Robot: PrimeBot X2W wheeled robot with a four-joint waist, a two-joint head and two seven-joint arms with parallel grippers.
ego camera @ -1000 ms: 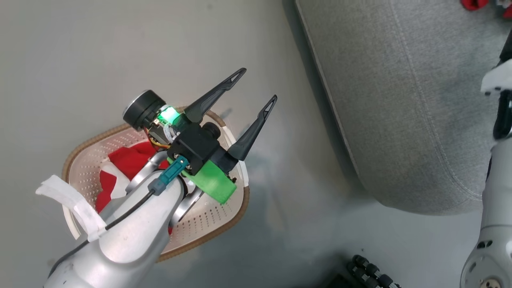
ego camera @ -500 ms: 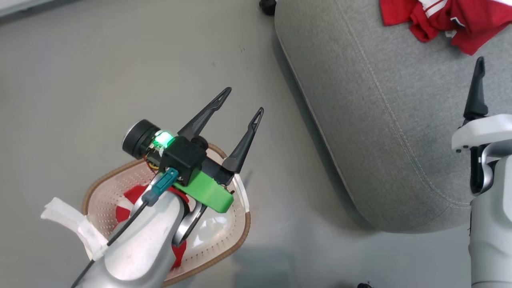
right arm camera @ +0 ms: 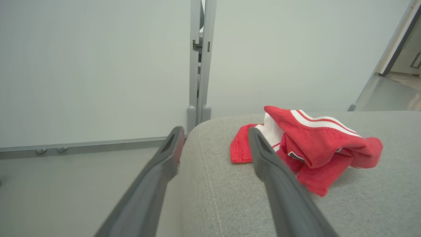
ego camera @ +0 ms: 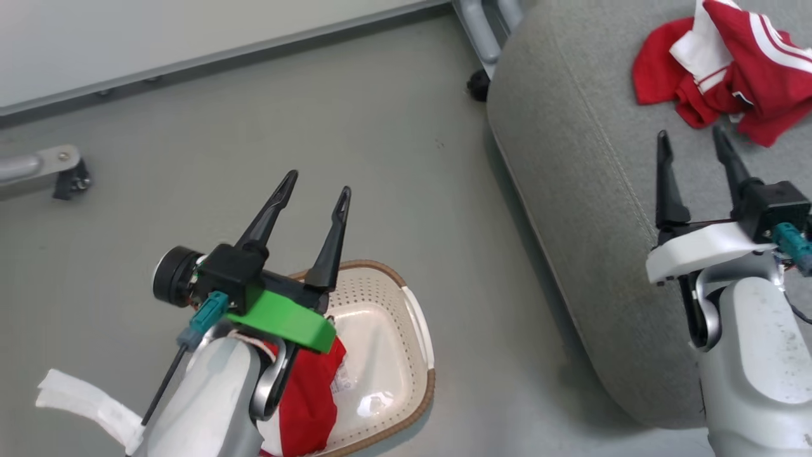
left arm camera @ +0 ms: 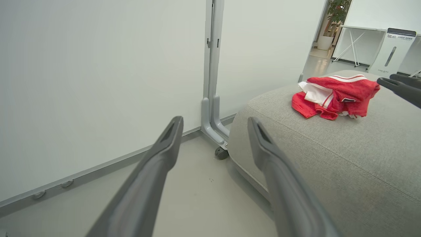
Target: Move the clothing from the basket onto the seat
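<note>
One red garment with white stripes (ego camera: 729, 76) lies crumpled on the grey seat (ego camera: 571, 158), also seen in the left wrist view (left arm camera: 335, 95) and the right wrist view (right arm camera: 312, 144). A second red garment (ego camera: 311, 393) sits in the cream basket (ego camera: 420, 317) on the floor, partly hidden by my left arm. My left gripper (ego camera: 318, 183) (left arm camera: 215, 121) hangs open and empty above the basket's far rim. Open and empty too, my right gripper (ego camera: 690, 133) (right arm camera: 215, 131) hovers over the seat, just short of the garment there.
A white partition wall runs along the back, its grey post (left arm camera: 212, 98) ending in a caster (ego camera: 477, 86) beside the seat's corner. Another caster foot (ego camera: 66, 178) stands on the grey floor at the left. My right gripper's fingers (left arm camera: 399, 85) reach in near the garment.
The head camera has shifted, bringing the wall, the seat's garment and my right gripper into view. My left gripper's fingers have turned to a steeper rightward slant, still empty.
</note>
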